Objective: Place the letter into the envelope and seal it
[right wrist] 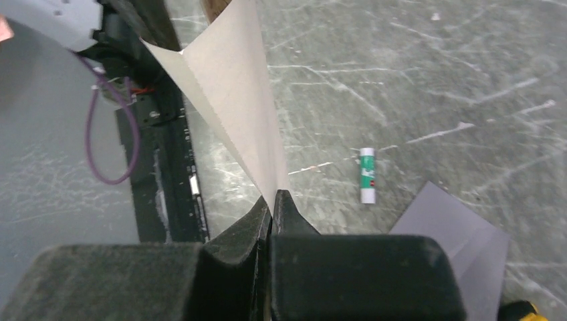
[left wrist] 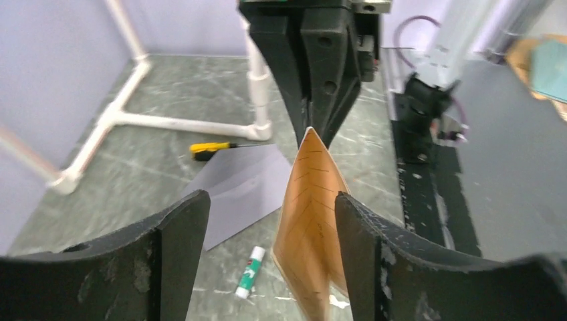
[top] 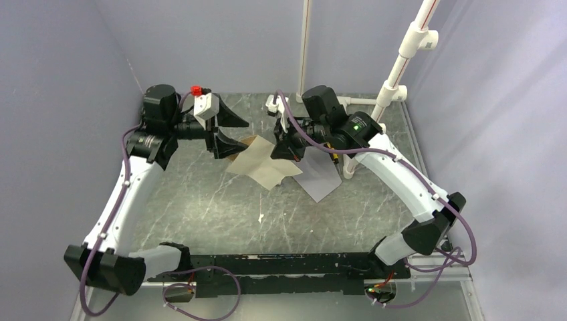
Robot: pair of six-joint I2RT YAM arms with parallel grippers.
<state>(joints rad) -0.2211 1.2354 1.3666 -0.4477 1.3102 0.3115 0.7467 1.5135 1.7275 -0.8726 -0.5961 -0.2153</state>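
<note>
Nearest the right wrist lens, the right gripper (right wrist: 271, 200) has its black jaws pressed together with no gap, pinching 1 tip of the letter (right wrist: 234, 87), a tan-brown rectangular paper sheet with a thin dark ornamental border. From that pinch the sheet hangs in the air above the table, bent into a loose V, not lying flat. Its pale plain back faces this camera, and its browner lined face shows in the left wrist view.

The left gripper (left wrist: 271, 204) is spread wide and holds nothing. The letter's other end passes between its 2 fingers (left wrist: 167, 247), just beside the one on the right of that view.

The envelope (top: 321, 179), a flat plain grey paper rectangle, lies on the dark marbled table (top: 200, 200), below the raised letter and on the right arm's side of it. It is well apart from the left gripper, so the right arm is the nearer one. Part of the envelope sits under the right wrist in the top view, so its long axis probably slants toward the arm bases, though that is hard to read.

My judgement is that the letter's free end must come down toward the envelope's mouth.

A small white glue stick with a green label (right wrist: 367, 175) lies near the envelope.
</note>
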